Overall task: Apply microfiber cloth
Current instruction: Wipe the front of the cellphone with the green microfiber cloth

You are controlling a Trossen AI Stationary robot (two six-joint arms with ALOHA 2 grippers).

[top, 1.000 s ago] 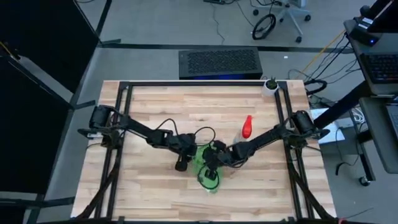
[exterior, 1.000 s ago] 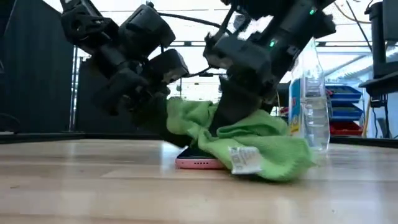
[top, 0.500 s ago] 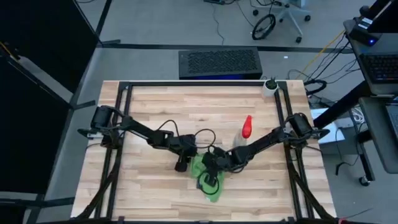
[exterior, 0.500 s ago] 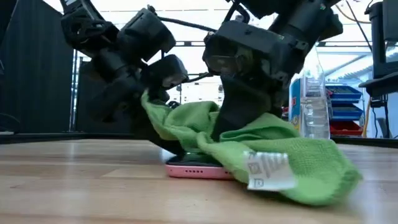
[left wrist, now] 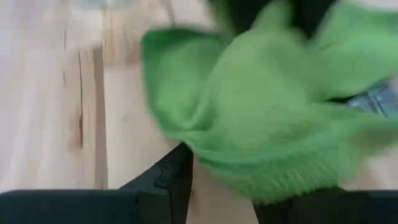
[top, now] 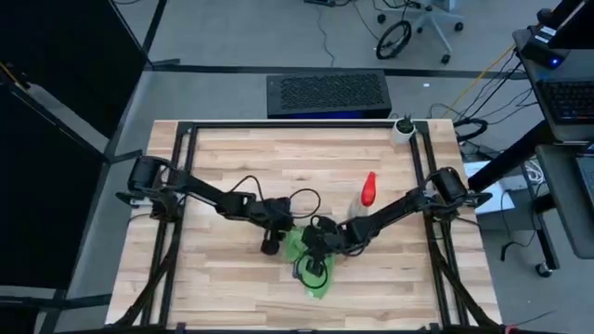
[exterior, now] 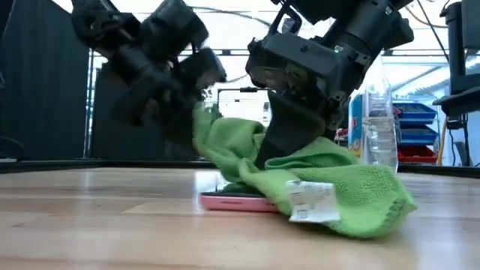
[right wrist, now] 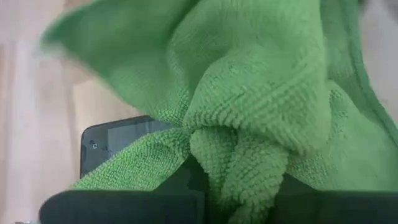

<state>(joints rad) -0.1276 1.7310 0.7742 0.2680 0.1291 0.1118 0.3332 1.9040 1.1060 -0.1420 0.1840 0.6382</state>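
Observation:
The bright green microfiber cloth [exterior: 322, 184] lies bunched over a small dark phone with a pink edge [exterior: 234, 201] at the table's middle. Both grippers are shut on the cloth. My left gripper [exterior: 184, 105] holds one end raised at the phone's left. My right gripper [exterior: 289, 139] stands over the phone, down in the bunched cloth [top: 314, 269]. The phone's dark screen [right wrist: 112, 146] shows partly bare beside the cloth. A white label [exterior: 311, 201] hangs at the cloth's near edge. My left gripper pinches an upper end of the cloth [left wrist: 230, 168] between its two fingers, slanting down from the table's left. That end [exterior: 206, 127] is lifted above the phone, and the cloth slopes down from it. My right gripper pinches a gathered fold of several layers [right wrist: 239, 171] between its fingers, from above, pointing down. The fold sits on the phone, and the remaining cloth spreads slack on the table around it.
A clear spray bottle with a red nozzle [top: 367, 193] stands just beyond the right gripper toward the far right. A small white cup [top: 403, 128] sits at the far right corner. Bare wood lies along the near edge and the left side.
My right gripper has dragged the cloth over the phone toward the table's near edge, then a little way back. The cloth's label side has spread out toward the near edge. The end in my left gripper has swung sideways above the phone.

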